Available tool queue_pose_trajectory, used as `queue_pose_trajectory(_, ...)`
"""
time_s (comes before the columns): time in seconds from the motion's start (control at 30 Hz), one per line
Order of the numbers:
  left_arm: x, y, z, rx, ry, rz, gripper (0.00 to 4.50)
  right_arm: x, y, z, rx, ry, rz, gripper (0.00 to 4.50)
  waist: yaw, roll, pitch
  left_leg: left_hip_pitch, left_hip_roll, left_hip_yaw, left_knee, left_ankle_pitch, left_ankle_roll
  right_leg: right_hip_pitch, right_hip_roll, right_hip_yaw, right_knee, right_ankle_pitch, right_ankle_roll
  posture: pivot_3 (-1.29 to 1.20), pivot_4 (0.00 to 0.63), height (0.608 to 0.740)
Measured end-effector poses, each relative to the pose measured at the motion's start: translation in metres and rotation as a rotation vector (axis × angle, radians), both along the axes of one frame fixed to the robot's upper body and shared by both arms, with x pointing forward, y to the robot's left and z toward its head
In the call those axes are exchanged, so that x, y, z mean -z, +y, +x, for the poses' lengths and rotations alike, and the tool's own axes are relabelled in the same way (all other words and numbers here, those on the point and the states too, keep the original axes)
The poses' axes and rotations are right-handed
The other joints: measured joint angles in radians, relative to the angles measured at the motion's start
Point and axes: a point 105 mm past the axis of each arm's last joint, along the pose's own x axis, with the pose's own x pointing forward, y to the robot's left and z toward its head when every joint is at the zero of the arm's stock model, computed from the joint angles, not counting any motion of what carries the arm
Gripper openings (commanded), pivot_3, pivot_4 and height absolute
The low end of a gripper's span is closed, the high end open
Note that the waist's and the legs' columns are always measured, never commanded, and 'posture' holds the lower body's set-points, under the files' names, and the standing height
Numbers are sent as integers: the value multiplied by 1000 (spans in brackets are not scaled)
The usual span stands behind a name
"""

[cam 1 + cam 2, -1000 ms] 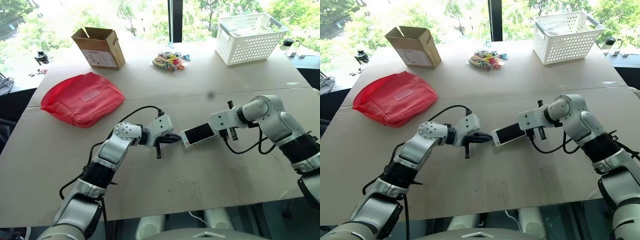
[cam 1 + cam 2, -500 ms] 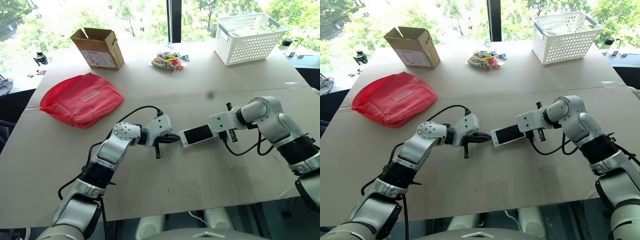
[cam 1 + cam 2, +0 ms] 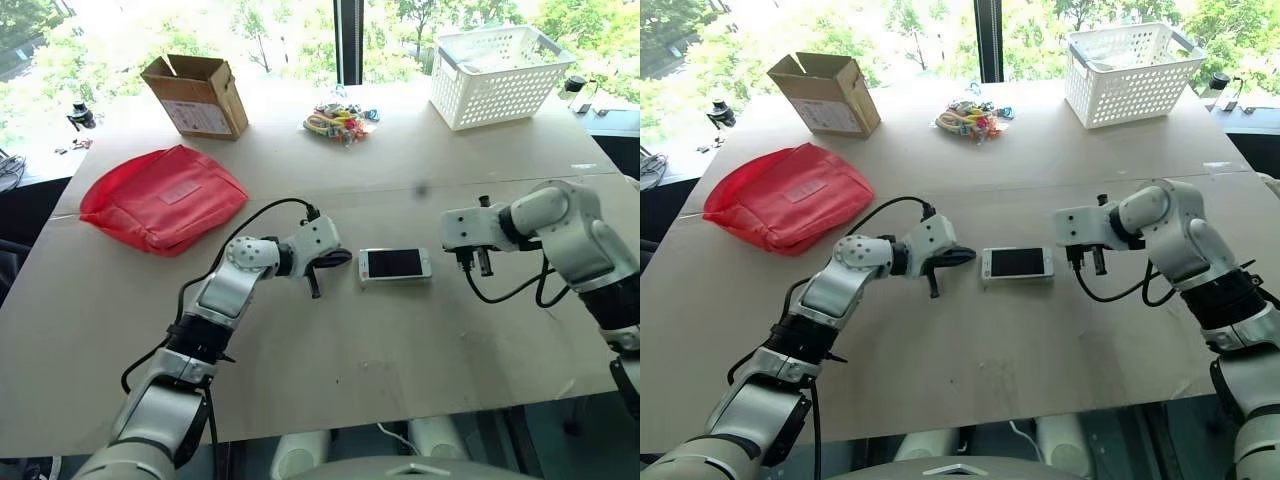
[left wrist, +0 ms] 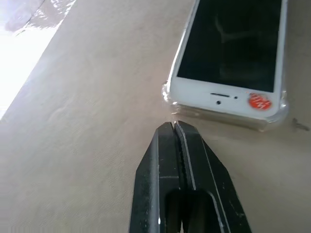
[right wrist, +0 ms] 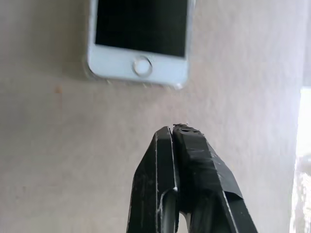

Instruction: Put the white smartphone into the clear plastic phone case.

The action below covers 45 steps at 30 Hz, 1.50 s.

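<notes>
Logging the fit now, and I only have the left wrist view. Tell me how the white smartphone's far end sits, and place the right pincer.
Observer: The slim white smartphone with dark glossy screen lies flat; at its home-button end, the clear plastic phone case wraps the corners.
Operator: Now the right pincer.
Observer: The right pincer is shut, just off that end, not touching the phone.
Operator: Report the surroundings.
Observer: A red fabric pouch lies well off to the robot's left on the table.

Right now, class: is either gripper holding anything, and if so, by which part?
Nothing is held. The left gripper and right gripper are both shut on nothing, each just short of one end of the phone, which lies flat on the table in its case.
</notes>
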Motion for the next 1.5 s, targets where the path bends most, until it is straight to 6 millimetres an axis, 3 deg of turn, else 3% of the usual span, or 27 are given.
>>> queue_pose_trajectory(0.13,-6,7,3,-25,-8,-20,0,-2,-6,2,64,-1,100,68,-4,0,0,0,0,0,-2,0,0,-1,0,1,0,0,0,0,150,740)
queue_pose_trajectory(0.23,-21,-1,4,-25,-19,-144,0,-13,5,7,74,-43,358,68,-4,-1,0,0,1,0,-2,0,0,-1,0,1,0,0,0,0,150,740)
queue_pose_trajectory(0.33,-28,-11,1,-4,-27,-192,0,-5,16,-1,33,-26,502,68,-2,-1,0,0,1,0,-3,0,0,-1,0,1,-1,0,0,0,150,740)
queue_pose_trajectory(0.47,-16,-25,-10,26,18,-220,0,23,40,-21,48,114,840,68,-3,-1,0,0,2,0,-4,0,0,-2,-1,3,0,0,0,0,150,740)
queue_pose_trajectory(0.6,-11,-41,-17,67,49,-245,0,14,35,-24,42,91,994,68,-3,-1,0,2,0,0,-3,0,0,-1,-1,3,1,1,1,0,150,740)
queue_pose_trajectory(0.83,4,-59,-29,126,81,-212,0,38,23,-23,126,136,1070,68,-10,-1,0,3,0,1,-3,0,0,0,0,3,1,1,1,0,150,740)
queue_pose_trajectory(1.23,9,-40,-23,123,18,-126,0,65,21,-13,129,142,1023,68,-16,0,-3,6,0,2,-3,0,0,2,1,5,2,1,1,0,150,740)
queue_pose_trajectory(1.5,15,-36,-23,104,38,-106,0,74,27,-3,69,127,874,68,-21,-2,-5,34,3,8,-10,0,1,26,4,9,0,0,1,0,150,740)
